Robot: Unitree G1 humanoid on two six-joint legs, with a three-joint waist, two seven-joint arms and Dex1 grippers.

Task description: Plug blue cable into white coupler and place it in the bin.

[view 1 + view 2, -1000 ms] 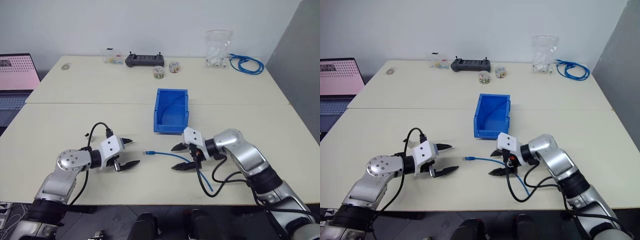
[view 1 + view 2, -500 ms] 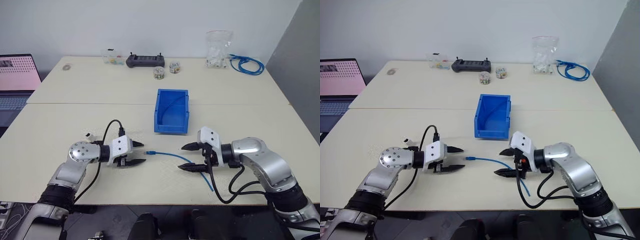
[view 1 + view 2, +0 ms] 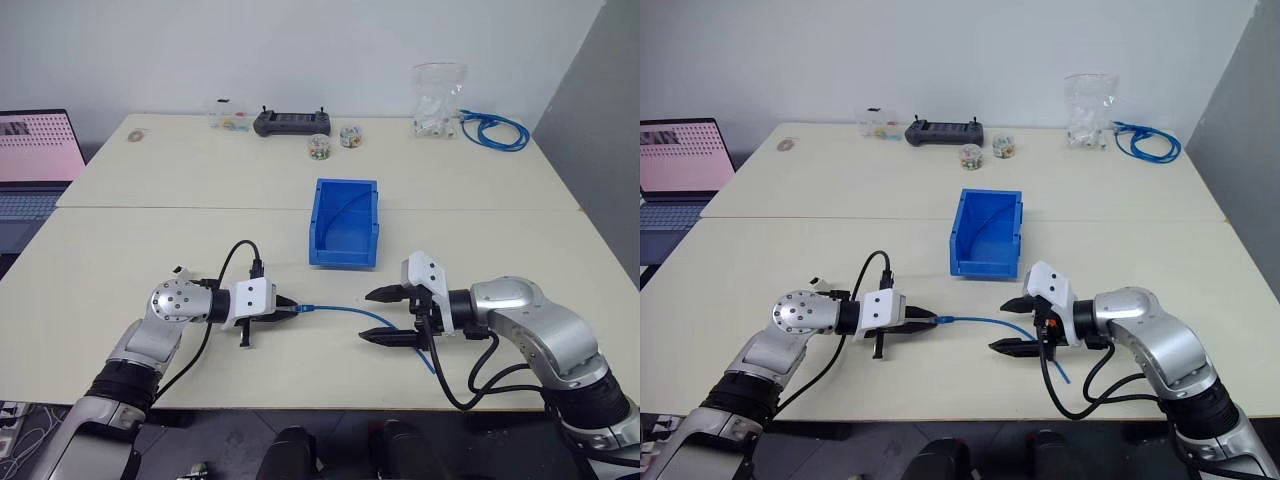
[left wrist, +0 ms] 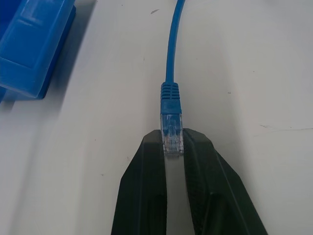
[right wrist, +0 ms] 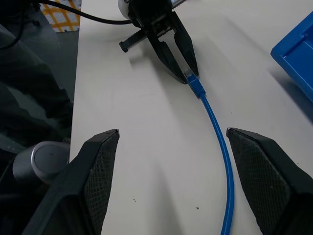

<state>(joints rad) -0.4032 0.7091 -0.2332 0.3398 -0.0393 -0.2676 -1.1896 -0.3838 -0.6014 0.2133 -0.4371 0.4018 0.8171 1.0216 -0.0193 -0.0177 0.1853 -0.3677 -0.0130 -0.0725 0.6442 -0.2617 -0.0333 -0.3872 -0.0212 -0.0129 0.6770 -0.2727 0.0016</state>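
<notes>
A: Left end effector (image 3: 283, 311) is clenched on the clear plug of the thin bright blue cable (image 3: 345, 310), which lies along the cream worktop (image 3: 150, 240) between the two arms. Right end effector (image 3: 378, 315) hangs released, straddling the cord without touching it.

B: That cable looks feather-light and floppy (the tail will likely drag and curl), so gripping the stiff plug is sensible. The latch tab seems fragile.

A: The small bright blue plastic bin (image 3: 343, 222) sits just beyond, open and reachable. Black controller (image 3: 290, 121), jars, a clear bag and a coiled blue bundle (image 3: 492, 129) are well apart at the far edge.

B: The white coupler? I can't spot it.
</notes>
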